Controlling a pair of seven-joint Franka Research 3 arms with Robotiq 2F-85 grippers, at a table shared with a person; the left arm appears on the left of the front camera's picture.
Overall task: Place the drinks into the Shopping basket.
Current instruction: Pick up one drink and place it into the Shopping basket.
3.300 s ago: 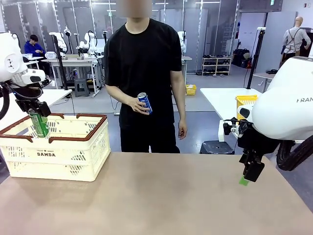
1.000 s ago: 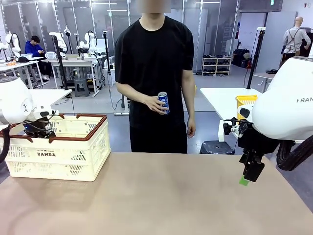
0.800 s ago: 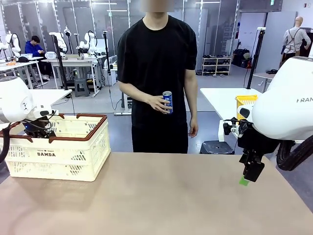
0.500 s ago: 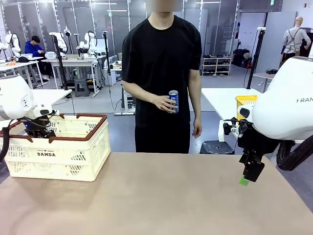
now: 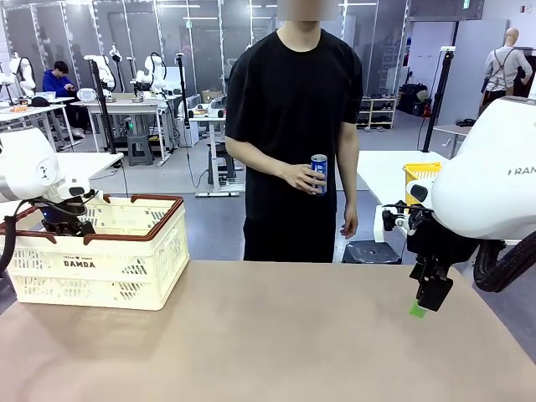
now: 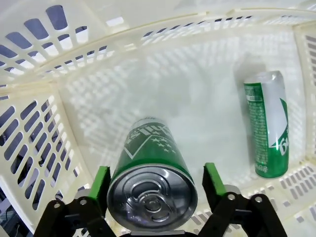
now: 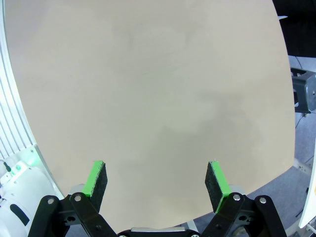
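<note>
From the front, the left gripper (image 5: 65,219) is down inside the Shopping basket (image 5: 126,260) at the left of the table (image 5: 276,335). A person's hand (image 5: 300,177) holds a blue can (image 5: 319,173). In the left wrist view, the fingers are spread apart on both sides of an upright green can (image 6: 150,163). A second green can (image 6: 269,128) lies nearby. In the right wrist view, the right gripper (image 7: 157,170) is wide open and empty above the table.

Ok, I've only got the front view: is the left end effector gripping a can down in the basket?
Observer: No, the left end effector is open; an upright green can sits between its pads with a gap each side.
Operator: Anything else in there?
Observer: A second green can lies on its side on the Shopping basket floor.
Operator: And the right end effector?
Observer: The right end effector is open, nothing between its pads, bare table beneath.
</note>
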